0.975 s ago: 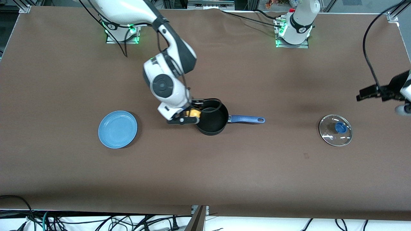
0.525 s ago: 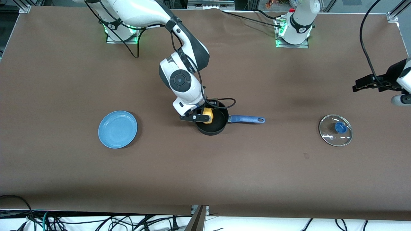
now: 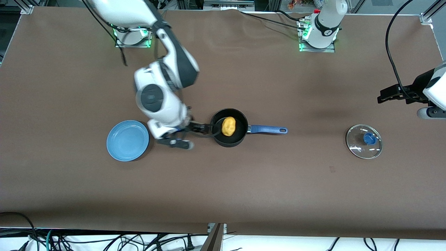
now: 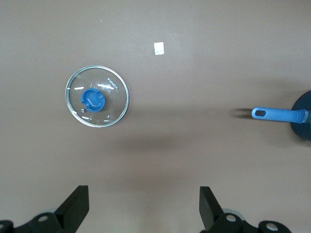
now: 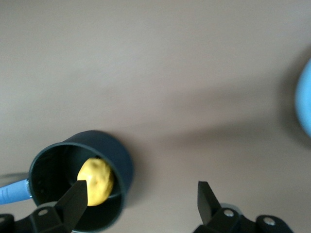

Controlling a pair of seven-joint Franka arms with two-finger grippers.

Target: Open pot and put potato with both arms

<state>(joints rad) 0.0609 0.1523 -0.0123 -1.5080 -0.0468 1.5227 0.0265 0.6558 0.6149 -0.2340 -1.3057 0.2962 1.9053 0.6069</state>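
The black pot (image 3: 240, 136) stands uncovered mid-table, its blue handle (image 3: 268, 130) pointing toward the left arm's end. The yellow potato (image 3: 228, 126) lies inside it. My right gripper (image 3: 191, 136) is open and empty, up between the pot and the blue plate. In the right wrist view the potato (image 5: 95, 180) sits in the pot (image 5: 121, 165) beside one finger of the right gripper (image 5: 141, 201). My left gripper (image 3: 387, 95) is open and empty, raised at the left arm's end of the table. The left wrist view shows the left gripper (image 4: 144, 206) and the pot handle (image 4: 277, 114).
The glass lid (image 3: 364, 141) with a blue knob lies flat on the table near the left arm's end; it also shows in the left wrist view (image 4: 97, 102). A flat blue plate (image 3: 127, 140) lies toward the right arm's end. A small white tag (image 4: 159, 48) lies on the table.
My right gripper let the potato go into the pot, opened, and drew back toward the blue plate. The left gripper drifted slightly toward the robots' bases.
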